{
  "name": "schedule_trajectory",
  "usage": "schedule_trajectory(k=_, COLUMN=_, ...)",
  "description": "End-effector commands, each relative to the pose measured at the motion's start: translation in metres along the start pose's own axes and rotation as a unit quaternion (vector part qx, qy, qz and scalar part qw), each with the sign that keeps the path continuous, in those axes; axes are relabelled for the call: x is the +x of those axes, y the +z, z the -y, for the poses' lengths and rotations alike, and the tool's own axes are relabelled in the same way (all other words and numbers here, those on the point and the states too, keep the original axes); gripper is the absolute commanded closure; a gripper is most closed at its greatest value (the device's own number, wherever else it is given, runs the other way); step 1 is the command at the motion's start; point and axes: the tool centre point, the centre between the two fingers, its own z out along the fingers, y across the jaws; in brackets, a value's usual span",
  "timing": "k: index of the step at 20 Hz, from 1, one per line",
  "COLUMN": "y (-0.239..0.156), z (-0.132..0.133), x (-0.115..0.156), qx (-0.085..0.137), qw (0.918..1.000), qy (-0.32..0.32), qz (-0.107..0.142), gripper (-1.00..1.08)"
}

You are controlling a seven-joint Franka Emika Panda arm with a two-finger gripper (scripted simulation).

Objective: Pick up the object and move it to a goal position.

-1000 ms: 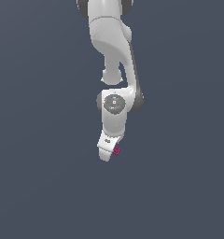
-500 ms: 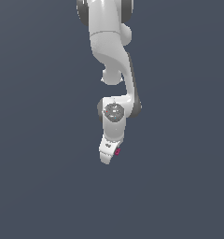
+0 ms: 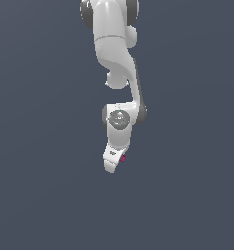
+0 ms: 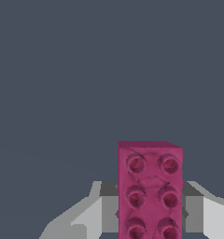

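Magenta-pink studded block [image 4: 150,189] sits clamped between our hand's [image 4: 150,212] two fingers [image 4: 110,205], six round studs facing the wrist camera. In the exterior view we see only a pink sliver [image 3: 123,158] beside the white hand [image 3: 113,163], arm [image 3: 120,63] hanging above.

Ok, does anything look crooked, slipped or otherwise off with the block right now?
Nothing stands out. The pink block sits straight between the pincer fingers, studs facing the wrist camera, with no visible damage.
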Motion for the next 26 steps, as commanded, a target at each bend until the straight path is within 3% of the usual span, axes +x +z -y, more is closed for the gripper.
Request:
schedule_trajectory(k=1, y=0.000, z=0.000, x=0.000, qx=0.000, qw=1.0000, qy=0.000, qz=0.000, gripper=1.08)
schedule_trajectory(k=14, y=-0.007, z=0.009, x=-0.007, qx=0.000, qw=1.0000, qy=0.000, qz=0.000, gripper=1.08)
schedule_trajectory(k=26, y=-0.040, z=0.051, x=-0.045, qx=0.000, qw=1.0000, qy=0.000, qz=0.000, gripper=1.08)
